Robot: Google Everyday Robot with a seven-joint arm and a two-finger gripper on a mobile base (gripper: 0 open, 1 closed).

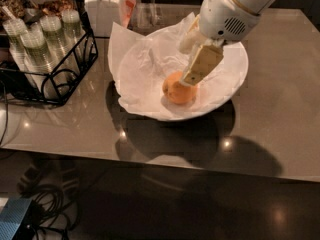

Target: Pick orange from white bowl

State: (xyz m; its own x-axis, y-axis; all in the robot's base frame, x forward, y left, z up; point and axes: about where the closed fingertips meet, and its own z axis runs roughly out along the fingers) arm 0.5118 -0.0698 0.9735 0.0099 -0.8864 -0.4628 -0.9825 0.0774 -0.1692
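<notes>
**Straddle the orange before closing**

The orange (177, 91) lies near the bowl's (239, 79) middle, on its paper lining (145, 64). The gripper (191, 66) hangs over the bowl's centre with its fingers apart, the near tip at the orange's upper right. Centre it over the fruit, lower until both fingers flank it, and close gently.

We see the gripper (190, 77) angled down from the far right into the white bowl (240, 66), against the upper right of the orange (176, 92) lying inside it.
</notes>
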